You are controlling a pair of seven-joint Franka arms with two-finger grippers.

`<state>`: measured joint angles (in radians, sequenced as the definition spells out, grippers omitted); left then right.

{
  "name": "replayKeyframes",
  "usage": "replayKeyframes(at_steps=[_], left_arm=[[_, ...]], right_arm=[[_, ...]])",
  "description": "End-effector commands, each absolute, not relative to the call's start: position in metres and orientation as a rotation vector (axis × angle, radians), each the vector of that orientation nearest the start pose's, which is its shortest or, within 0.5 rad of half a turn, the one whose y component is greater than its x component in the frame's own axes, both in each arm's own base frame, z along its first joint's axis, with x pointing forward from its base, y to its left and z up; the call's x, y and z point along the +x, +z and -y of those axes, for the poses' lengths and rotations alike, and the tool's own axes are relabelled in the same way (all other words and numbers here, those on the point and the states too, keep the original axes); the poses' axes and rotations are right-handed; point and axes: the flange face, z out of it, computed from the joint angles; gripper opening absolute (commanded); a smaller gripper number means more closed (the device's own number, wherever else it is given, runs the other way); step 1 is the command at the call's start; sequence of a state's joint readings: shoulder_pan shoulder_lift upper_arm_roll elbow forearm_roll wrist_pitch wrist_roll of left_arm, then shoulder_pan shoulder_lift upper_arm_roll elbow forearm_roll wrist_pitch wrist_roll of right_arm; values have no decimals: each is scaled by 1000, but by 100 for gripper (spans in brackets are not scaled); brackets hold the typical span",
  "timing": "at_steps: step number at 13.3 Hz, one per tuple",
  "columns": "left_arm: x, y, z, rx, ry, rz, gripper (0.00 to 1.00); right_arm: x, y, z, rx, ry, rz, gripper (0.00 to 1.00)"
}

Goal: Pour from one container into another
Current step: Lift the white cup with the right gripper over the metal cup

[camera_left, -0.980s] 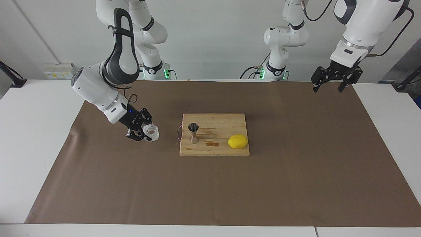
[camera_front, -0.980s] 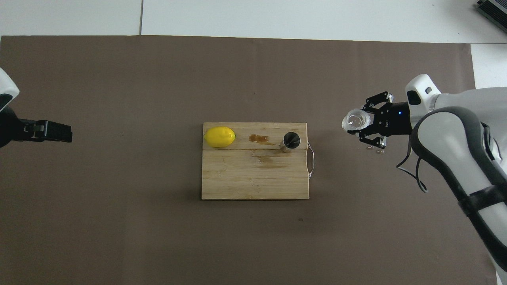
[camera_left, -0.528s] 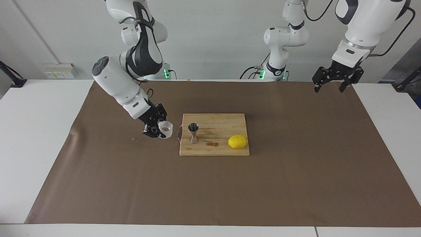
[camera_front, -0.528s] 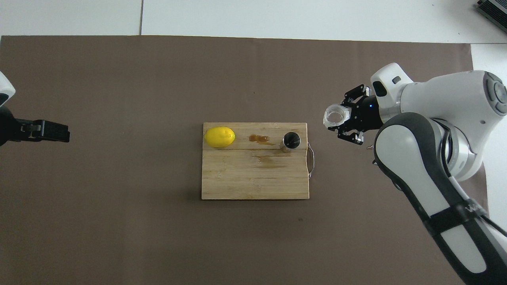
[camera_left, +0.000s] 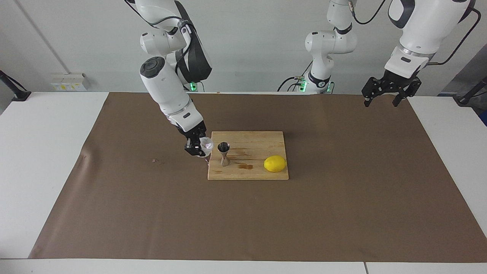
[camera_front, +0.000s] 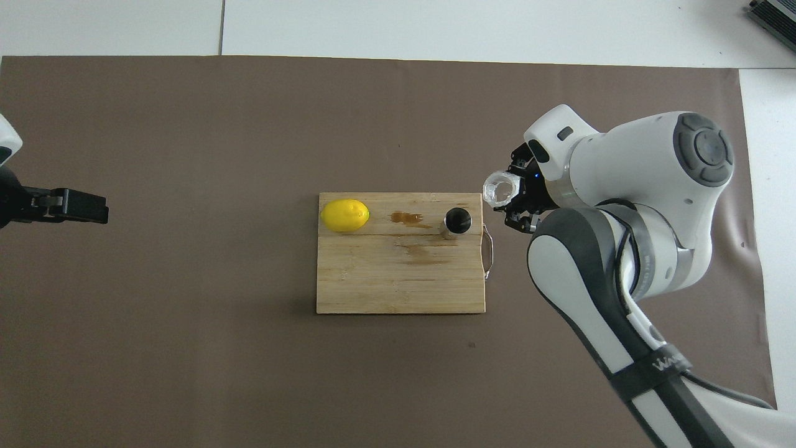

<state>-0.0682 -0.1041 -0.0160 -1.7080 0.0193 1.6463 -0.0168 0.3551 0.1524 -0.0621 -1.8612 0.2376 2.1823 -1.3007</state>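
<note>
Right gripper (camera_left: 198, 147): clamped on the clear cup (camera_left: 206, 143), carried in a second from over bare brown paper toward the right arm's end to just beside the cutting board's (camera_left: 266, 173) edge.
Steel jigger (camera_left: 223, 153): upright on the board, close beside the gripper and its cup, unmoved.
Lemon (camera_left: 274, 163): on the board, past the jigger from the gripper.
Left gripper (camera_left: 385, 91): fingers spread, waiting aloft, well apart.
Meaning: transport looks almost done; tilting over the jigger's mouth likely comes next.
</note>
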Motion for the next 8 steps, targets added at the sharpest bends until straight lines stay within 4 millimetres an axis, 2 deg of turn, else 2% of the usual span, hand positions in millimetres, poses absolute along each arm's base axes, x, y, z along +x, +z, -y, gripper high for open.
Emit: replayKeyframes(at_steps=[1, 4, 6, 8], left_arm=[[518, 624, 39, -3113, -57, -97, 100], [518, 625, 39, -3114, -59, -97, 100], [518, 624, 40, -3113, -55, -100, 100], [520, 626, 41, -3113, -81, -102, 100]], right_arm=[[587, 455, -208, -2270, -338, 2121, 0], [583, 454, -220, -2285, -314, 2187, 0], [577, 452, -236, -2315, -284, 2243, 0], [575, 446, -235, -2336, -252, 2297, 0]])
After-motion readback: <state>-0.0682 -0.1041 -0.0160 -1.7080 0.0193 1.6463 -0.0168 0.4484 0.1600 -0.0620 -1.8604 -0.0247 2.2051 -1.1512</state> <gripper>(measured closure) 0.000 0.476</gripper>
